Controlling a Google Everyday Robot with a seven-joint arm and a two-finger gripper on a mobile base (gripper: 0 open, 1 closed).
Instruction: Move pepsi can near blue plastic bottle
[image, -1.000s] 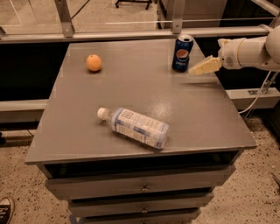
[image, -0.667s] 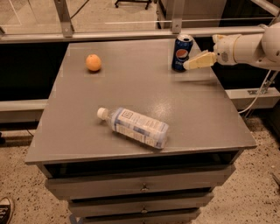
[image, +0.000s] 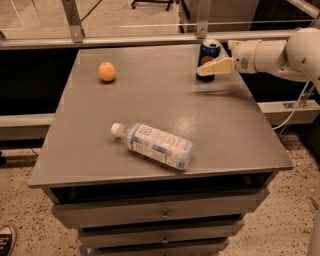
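The gripper (image: 204, 70) has slid left from the right edge since the earlier frame and now sits across the front of the pepsi can (image: 210, 49) in the upper right. It's still open, not yet clamped on.

Nearest the bottom of the frame are metal drawers (image: 162, 215) under the flat, matte grey table (image: 235, 135). Lying on its side at lower centre is the blue plastic bottle (image: 156, 145), clear bluish plastic with a printed label and its white cap pointing left. Further back on the left there's a round orange (image: 106, 71). The can is a short dark cylinder with a shiny top, standing upright at the far edge.

Progress-wise I'd say it's early. The can is still well apart from the bottle, so the lift, carry and set-down are all left.
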